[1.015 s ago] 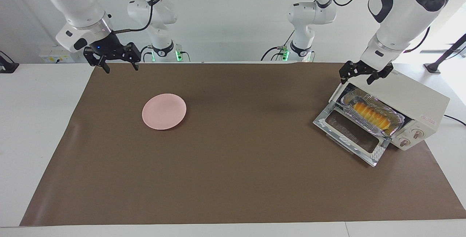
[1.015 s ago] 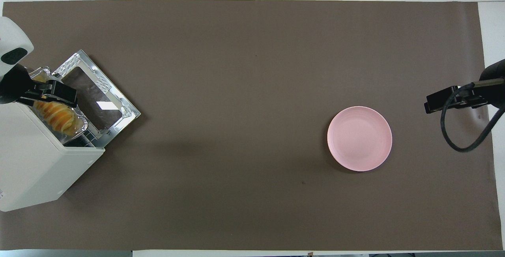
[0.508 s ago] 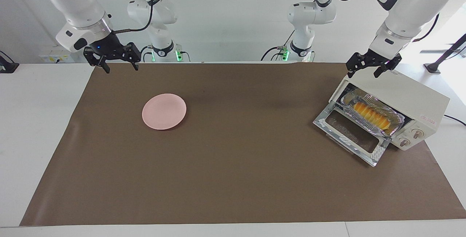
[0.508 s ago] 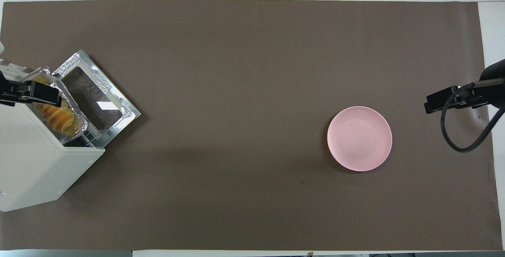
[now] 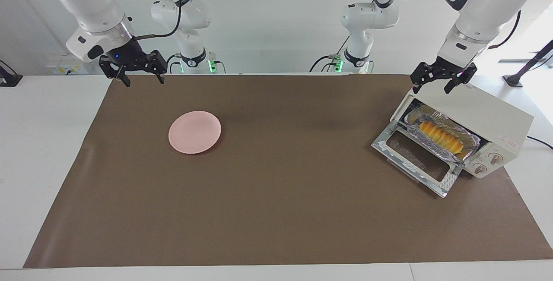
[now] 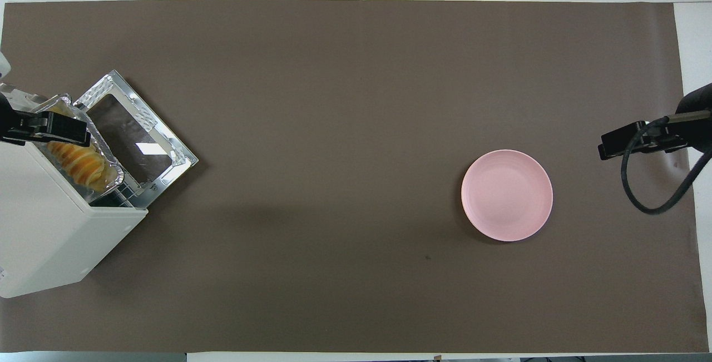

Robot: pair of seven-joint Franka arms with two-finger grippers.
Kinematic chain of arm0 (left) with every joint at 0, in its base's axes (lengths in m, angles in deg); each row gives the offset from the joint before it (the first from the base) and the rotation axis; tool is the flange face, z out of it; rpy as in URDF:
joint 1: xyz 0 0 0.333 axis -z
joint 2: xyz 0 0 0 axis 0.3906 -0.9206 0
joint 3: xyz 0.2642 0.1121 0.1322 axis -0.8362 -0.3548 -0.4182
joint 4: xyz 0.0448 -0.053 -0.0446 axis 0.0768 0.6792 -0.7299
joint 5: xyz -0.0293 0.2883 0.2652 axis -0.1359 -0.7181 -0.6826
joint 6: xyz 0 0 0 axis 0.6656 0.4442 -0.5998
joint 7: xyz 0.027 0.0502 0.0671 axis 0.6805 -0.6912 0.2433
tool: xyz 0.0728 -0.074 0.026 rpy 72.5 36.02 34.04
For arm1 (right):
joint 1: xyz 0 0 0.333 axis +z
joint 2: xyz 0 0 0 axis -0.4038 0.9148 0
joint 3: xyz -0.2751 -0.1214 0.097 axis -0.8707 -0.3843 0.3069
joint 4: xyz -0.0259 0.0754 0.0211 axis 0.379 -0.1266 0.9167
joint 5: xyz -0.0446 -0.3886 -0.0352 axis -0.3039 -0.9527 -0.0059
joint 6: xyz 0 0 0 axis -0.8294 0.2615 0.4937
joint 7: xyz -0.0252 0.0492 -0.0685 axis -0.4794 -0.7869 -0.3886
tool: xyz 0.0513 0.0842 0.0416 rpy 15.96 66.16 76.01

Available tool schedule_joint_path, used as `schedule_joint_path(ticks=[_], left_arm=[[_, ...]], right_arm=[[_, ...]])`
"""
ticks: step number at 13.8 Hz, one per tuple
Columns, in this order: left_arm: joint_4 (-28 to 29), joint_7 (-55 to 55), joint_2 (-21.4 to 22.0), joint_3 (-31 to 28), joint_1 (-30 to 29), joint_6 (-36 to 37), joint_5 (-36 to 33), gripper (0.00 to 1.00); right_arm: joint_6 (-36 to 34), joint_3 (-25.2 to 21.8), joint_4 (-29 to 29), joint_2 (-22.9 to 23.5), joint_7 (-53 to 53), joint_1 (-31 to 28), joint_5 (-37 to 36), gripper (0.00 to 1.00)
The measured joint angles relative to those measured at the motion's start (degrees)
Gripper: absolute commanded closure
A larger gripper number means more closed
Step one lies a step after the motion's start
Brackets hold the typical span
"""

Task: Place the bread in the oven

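The cream-white oven (image 5: 484, 119) stands at the left arm's end of the table with its glass door (image 5: 417, 160) dropped open. The yellow-orange ridged bread (image 5: 440, 137) lies in a crinkled foil tray (image 5: 468, 140) on the rack in the oven's mouth. It also shows in the overhead view (image 6: 80, 163), partly under the oven's top (image 6: 50, 228). My left gripper (image 5: 438, 83) is open and empty, up in the air over the oven's top edge above the opening. My right gripper (image 5: 133, 76) is open and empty, waiting over the mat's edge at the right arm's end.
A round pink plate (image 5: 194, 132) lies on the brown mat (image 5: 276, 194) toward the right arm's end. It also shows in the overhead view (image 6: 507, 195). The oven's two knobs (image 5: 487, 163) face away from the robots.
My left gripper has risen slightly, still over the oven's top edge. The bread, tray, plate and right arm have not moved.
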Motion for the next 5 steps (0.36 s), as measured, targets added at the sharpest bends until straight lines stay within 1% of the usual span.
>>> schedule_joint_path(ticks=[5], left_arm=[[0.0, 0.0, 0.0, 0.1, 0.0, -2.8, 0.0, 0.00]], right_arm=[[0.0, 0.0, 0.0, 0.0, 0.0, 0.0, 0.0, 0.00]])
